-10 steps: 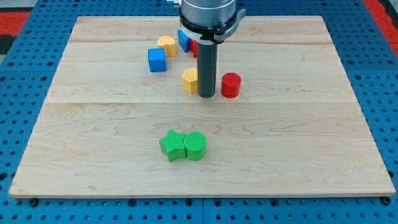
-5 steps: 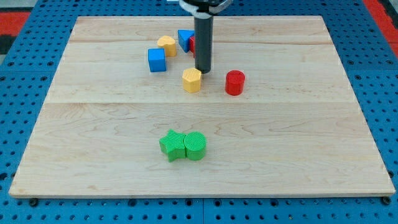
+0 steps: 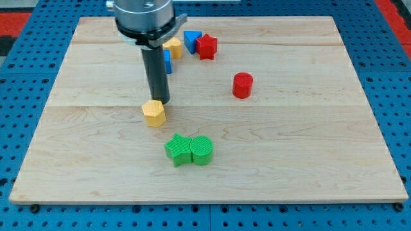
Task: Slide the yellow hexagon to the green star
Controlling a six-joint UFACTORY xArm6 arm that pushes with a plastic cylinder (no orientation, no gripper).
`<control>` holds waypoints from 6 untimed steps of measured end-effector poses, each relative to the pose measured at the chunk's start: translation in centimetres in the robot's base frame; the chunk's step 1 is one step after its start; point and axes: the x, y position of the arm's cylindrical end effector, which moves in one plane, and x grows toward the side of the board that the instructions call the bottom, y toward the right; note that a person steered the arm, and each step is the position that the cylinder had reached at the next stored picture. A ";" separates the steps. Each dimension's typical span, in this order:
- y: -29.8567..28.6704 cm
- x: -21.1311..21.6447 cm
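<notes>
Yellow hexagon (image 3: 154,113) shifted down-left, upright, near green star (image 3: 178,150).

You've got a yellow hexagon (image 3: 154,113), a ribbed green star (image 3: 178,151) and a ribbed green cylinder (image 3: 201,151). There's a red cylinder (image 3: 242,85), a red star (image 3: 207,46), a blue triangle (image 3: 191,40), all on pale wood board (image 3: 308,141) over blue pegboard (image 3: 398,96).
</notes>
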 end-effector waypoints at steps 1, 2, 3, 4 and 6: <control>-0.2 -0.7; -2.3 -0.9; -2.3 0.1; -0.8 1.7; 0.7 5.6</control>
